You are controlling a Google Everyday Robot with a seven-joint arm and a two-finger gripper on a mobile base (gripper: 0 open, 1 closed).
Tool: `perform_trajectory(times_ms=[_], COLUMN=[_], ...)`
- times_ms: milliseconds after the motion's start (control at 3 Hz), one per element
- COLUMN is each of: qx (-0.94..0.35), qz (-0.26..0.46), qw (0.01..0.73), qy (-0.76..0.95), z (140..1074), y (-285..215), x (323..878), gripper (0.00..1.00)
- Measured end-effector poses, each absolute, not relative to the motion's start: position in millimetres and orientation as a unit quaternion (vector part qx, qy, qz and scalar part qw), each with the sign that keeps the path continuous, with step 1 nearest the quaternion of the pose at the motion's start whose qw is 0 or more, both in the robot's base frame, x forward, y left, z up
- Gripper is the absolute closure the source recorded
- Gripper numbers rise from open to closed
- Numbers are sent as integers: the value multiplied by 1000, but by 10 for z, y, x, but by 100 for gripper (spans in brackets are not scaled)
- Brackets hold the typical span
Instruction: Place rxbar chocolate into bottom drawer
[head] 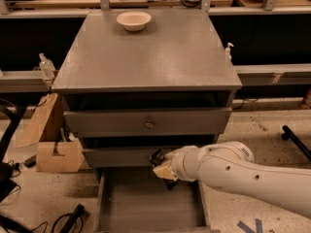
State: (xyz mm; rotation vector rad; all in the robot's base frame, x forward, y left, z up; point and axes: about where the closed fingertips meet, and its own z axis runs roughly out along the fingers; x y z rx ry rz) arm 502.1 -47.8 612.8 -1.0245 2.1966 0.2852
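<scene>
The bottom drawer (141, 205) is pulled open at the foot of the grey cabinet, and its flat grey floor is bare. My gripper (162, 169) hangs at the end of the white arm, just over the drawer's back part and in front of the middle drawer. Its tan fingers (162, 172) are closed on a thin dark piece, the rxbar chocolate (157, 156). The bar's ends stick out above and below the fingers; most of it is hidden.
A cream bowl (133, 20) sits at the back of the cabinet top (150, 57). The two upper drawers (146, 123) stand slightly open. A cardboard box (58, 154) lies on the floor to the left. Cables and black gear lie at bottom left.
</scene>
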Motion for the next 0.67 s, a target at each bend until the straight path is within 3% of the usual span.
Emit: perform_trajectory(times_ms=[667], qx=[-412], qz=[128], qw=[343], qy=[835], z=[5757], y=[-285], x=[5113], gripper=[100])
